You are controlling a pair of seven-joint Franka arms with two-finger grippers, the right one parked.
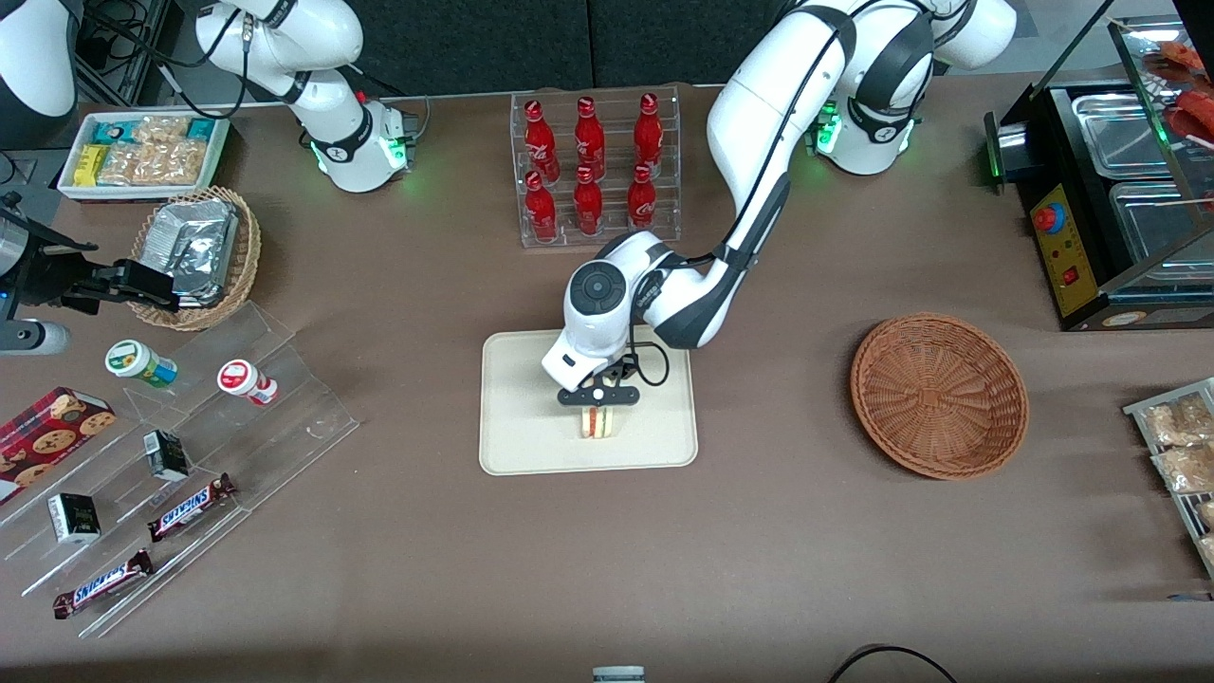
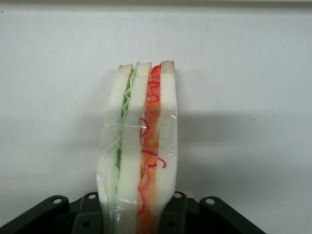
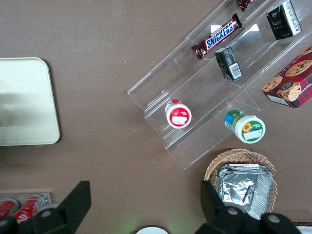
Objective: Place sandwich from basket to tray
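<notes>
Cream-white tray under sandwich, clamped on edge in gripper just above or on tray surface, basket empty well aside; likely to stay standing on release, crust being good enough footing.

I am looking at a robotics lab dressed up as a small snack shop. Two white arms are bolted to a brown table laid out like a counter: a clear rack of red soda bottles, acrylic steps carrying Snickers bars and small cartons, a cookie box, a white box of snack packets, and a black food warmer with steel pans.
</notes>
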